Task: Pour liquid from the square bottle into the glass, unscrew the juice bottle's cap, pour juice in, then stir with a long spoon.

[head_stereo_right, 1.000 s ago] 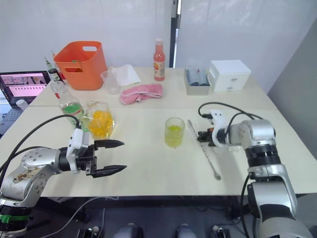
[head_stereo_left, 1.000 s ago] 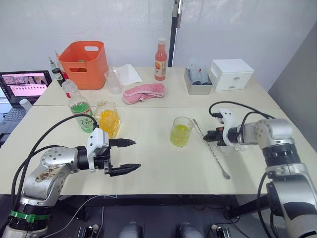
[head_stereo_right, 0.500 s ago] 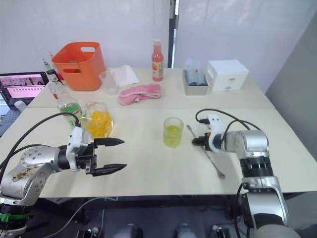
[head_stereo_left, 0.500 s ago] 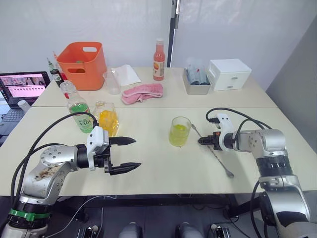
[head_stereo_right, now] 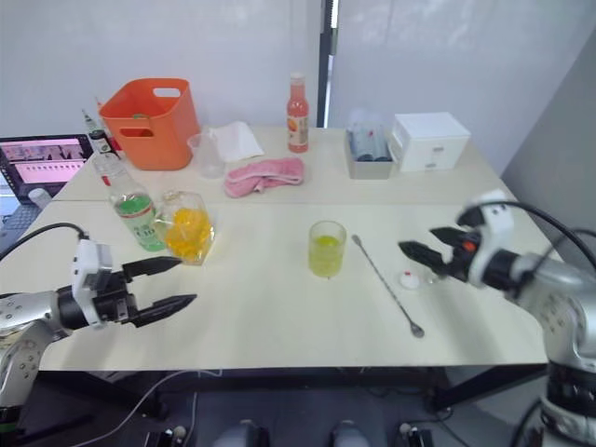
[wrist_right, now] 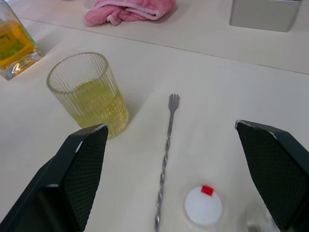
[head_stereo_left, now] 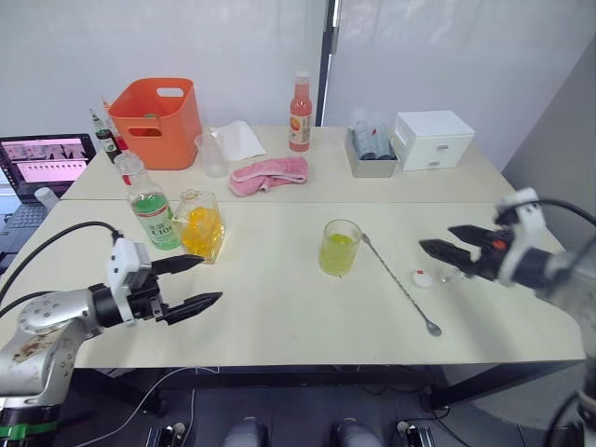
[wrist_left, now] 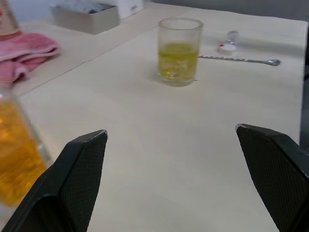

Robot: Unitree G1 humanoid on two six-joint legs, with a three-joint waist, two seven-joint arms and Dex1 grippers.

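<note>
The glass [head_stereo_left: 339, 248] stands mid-table, partly filled with yellow-green fluid. Just right of it the long spoon [head_stereo_left: 400, 286] lies flat, and the white cap [head_stereo_left: 423, 277] with its red tab rests beside the stem. At the left stand the square bottle [head_stereo_left: 200, 226] with yellow-orange liquid and the uncapped green juice bottle [head_stereo_left: 147, 207]. My left gripper [head_stereo_left: 207, 279] hovers open in front of the square bottle, empty. My right gripper [head_stereo_left: 436, 237] is open and empty, right of the cap and above the table. The right wrist view shows the glass [wrist_right: 89, 94], spoon [wrist_right: 166, 154] and cap [wrist_right: 203, 205].
Along the back stand an orange basket [head_stereo_left: 156, 121], a cloudy measuring cup [head_stereo_left: 213, 154], a pink cloth [head_stereo_left: 270, 174], an orange-red bottle [head_stereo_left: 301, 112], a grey tray [head_stereo_left: 372, 152] and a white drawer box [head_stereo_left: 434, 140]. A laptop [head_stereo_left: 45, 158] sits far left.
My right gripper went from shut to open and drew back to the right, away from the spoon; the cap now lies on the table. My left gripper pulled back to the left.
</note>
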